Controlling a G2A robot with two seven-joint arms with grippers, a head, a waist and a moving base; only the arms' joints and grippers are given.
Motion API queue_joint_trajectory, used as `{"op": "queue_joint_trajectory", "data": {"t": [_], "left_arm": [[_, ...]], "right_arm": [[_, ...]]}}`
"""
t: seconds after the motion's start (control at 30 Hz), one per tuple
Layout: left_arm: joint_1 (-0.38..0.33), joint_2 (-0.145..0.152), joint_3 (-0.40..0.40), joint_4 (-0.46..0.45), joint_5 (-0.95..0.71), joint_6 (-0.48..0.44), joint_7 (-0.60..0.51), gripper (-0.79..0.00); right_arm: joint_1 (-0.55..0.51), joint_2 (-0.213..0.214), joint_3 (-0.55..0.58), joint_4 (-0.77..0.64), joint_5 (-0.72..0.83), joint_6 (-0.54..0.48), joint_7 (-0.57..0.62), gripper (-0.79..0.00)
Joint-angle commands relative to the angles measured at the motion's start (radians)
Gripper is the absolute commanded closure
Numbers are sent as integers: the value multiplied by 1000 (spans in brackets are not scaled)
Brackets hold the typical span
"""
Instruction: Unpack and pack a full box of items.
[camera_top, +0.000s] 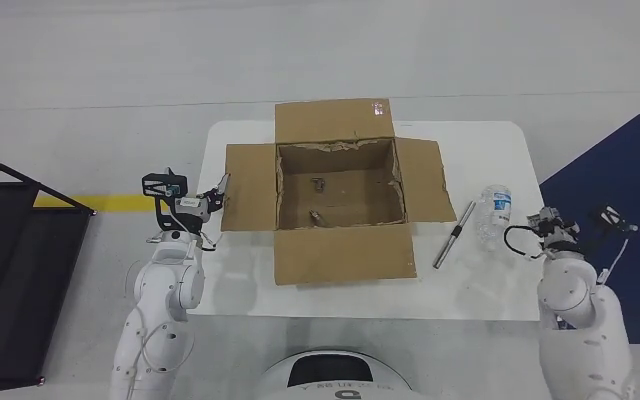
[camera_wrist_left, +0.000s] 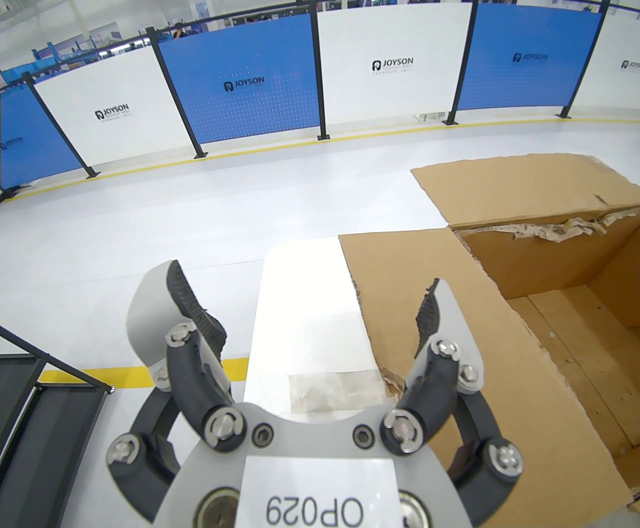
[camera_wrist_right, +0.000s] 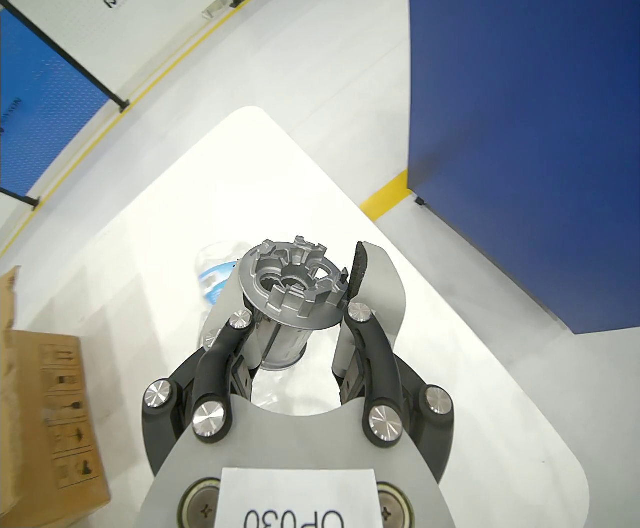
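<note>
Right gripper (camera_wrist_right: 300, 280): pinching a metal part (camera_wrist_right: 292, 280) by its body, above the right end of the table (camera_top: 470, 290), well apart from the box (camera_top: 340, 255).
Left gripper (camera_wrist_left: 305, 275): fingers spread, nothing between them, above the table edge beside the box's left flap (camera_wrist_left: 420, 320).
Metal part: grey cast metal, a round flange with notched teeth around a hollow middle, on a short cylinder.
Box: brown cardboard, open, mid-table, flaps folded outward and flat.
Count, flaps: four.
Count, small parts on the box floor (camera_top: 319, 184): two, apart from each other.
Count, silver rod (camera_top: 452, 236): one, lying on the table right of the box.
Count, clear bottle (camera_top: 495, 208): one, lying just beyond the rod.
Count, held parts: one.
</note>
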Motion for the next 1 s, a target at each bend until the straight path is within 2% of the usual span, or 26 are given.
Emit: {"op": "queue_joint_trajectory", "data": {"t": [0.0, 0.17, 0.33, 0.5, 0.7, 0.73, 0.77, 0.83, 0.97], "left_arm": [[0, 0, 0, 0, 0, 0, 0, -785], [0, 0, 0, 0, 0, 0, 0, -785], [0, 0, 0, 0, 0, 0, 0, -785], [0, 0, 0, 0, 0, 0, 0, -785], [0, 0, 0, 0, 0, 0, 0, -785], [0, 0, 0, 0, 0, 0, 0, -785], [0, 0, 0, 0, 0, 0, 0, -785], [0, 0, 0, 0, 0, 0, 0, -785], [0, 0, 0, 0, 0, 0, 0, -785]], "right_arm": [[34, -5, -40, 56, -56, 64, -63, 0], [96, -16, -82, 143, -115, 161, -177, 0], [111, -24, -135, 180, -195, 218, -225, 0], [140, -32, -181, 220, -260, 271, -232, 0], [150, -34, -198, 235, -314, 269, -202, 0], [151, -34, -202, 241, -329, 270, -194, -9], [153, -34, -205, 246, -347, 274, -188, -77], [158, -34, -213, 256, -375, 275, -171, -154], [156, -35, -207, 255, -384, 260, -147, -182]]}}
